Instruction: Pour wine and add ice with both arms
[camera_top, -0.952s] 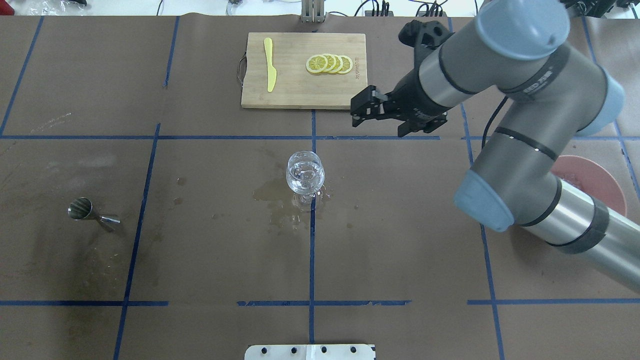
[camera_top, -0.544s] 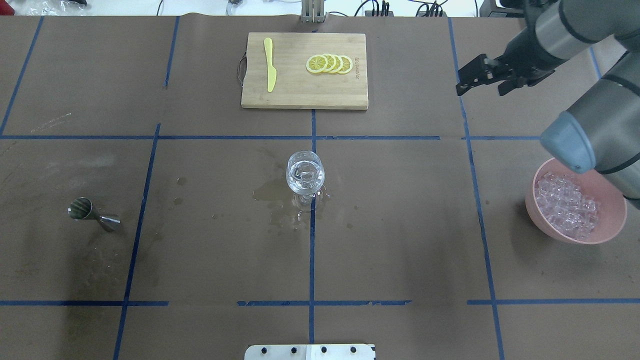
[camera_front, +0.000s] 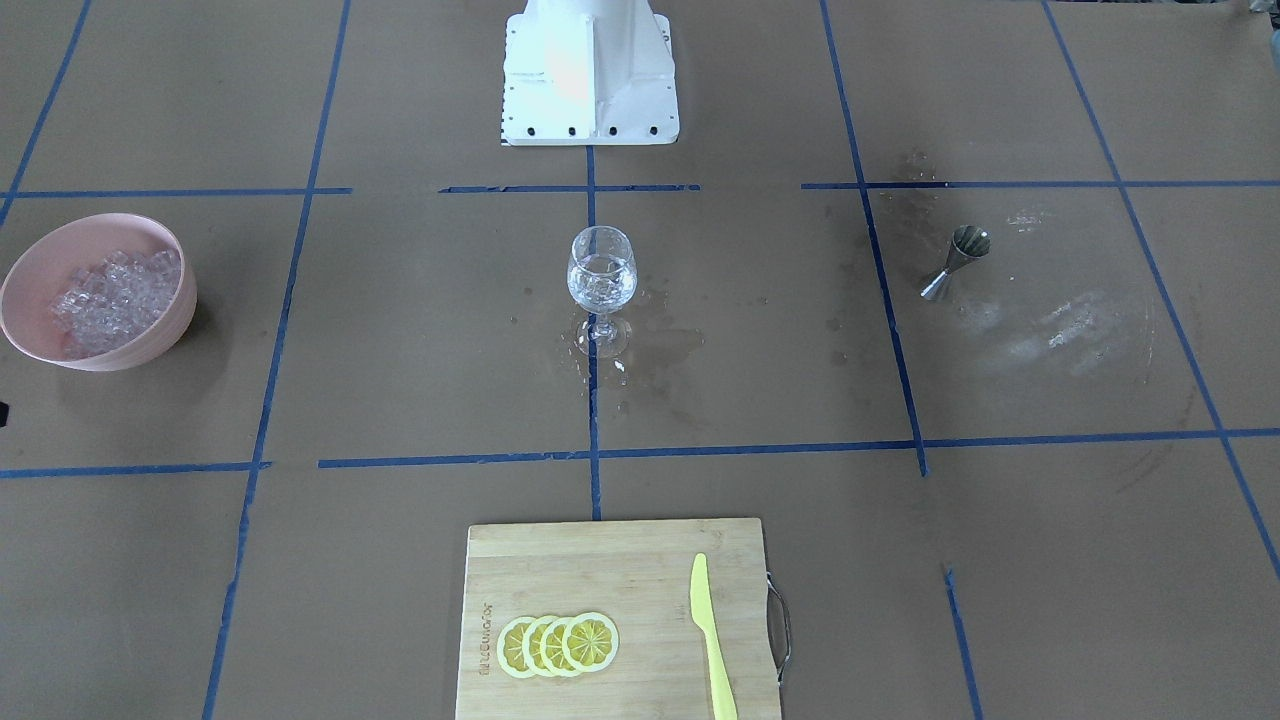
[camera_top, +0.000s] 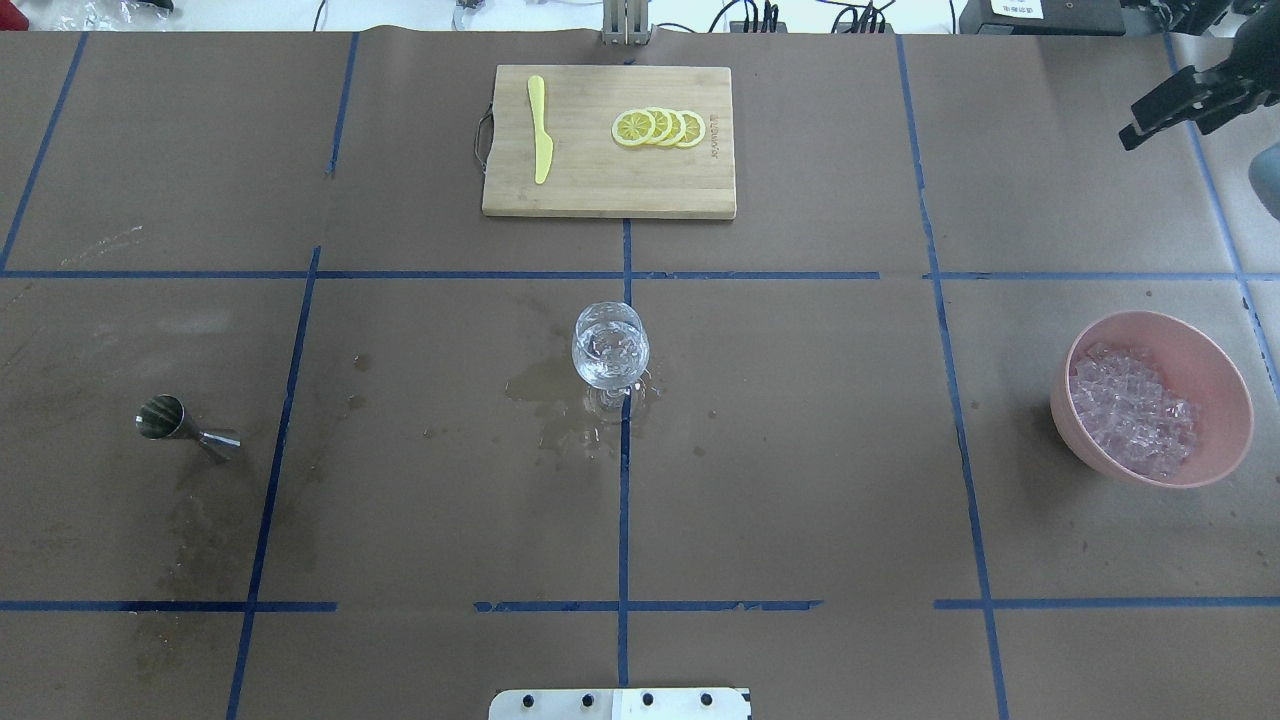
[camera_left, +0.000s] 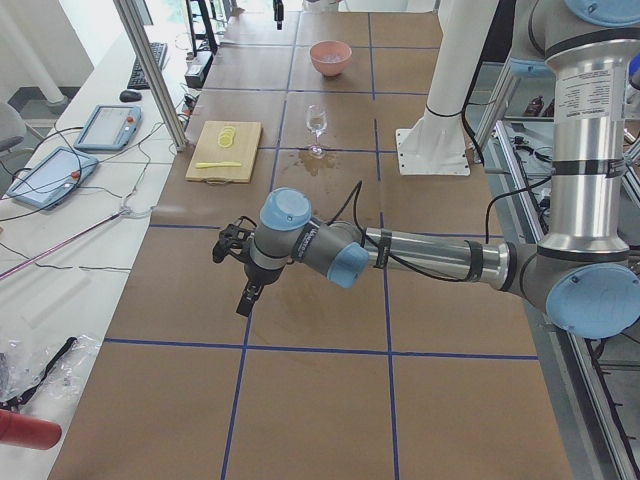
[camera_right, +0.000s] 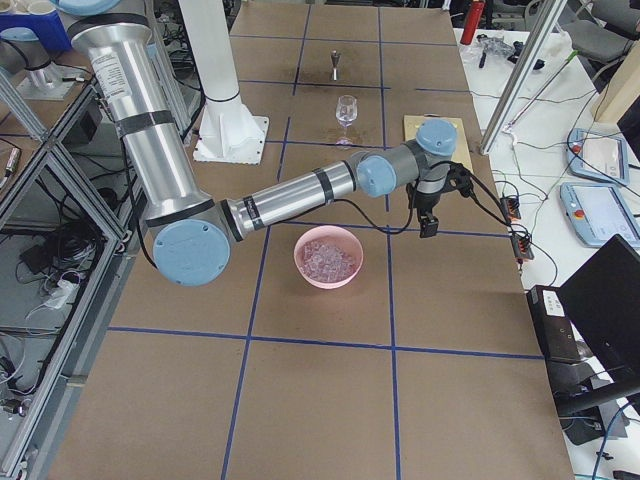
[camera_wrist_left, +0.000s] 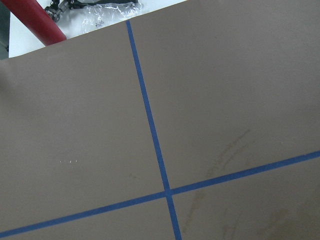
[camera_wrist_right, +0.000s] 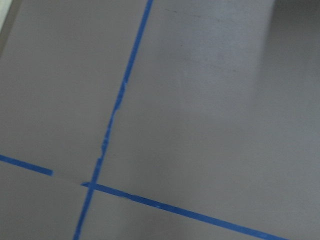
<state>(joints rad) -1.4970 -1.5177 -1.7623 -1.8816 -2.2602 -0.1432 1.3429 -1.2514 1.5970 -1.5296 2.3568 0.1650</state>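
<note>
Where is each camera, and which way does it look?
Front: across the table, facing the robot's white boxy pedestal.
Overhead: behind, looking down; black right tool in corner.
Left end: grey left arm near.
Right end: grey right arm near.
Wrists: down at brown taped paper, no tool.
All four fixed views share the clear stemmed wine glass.
</note>
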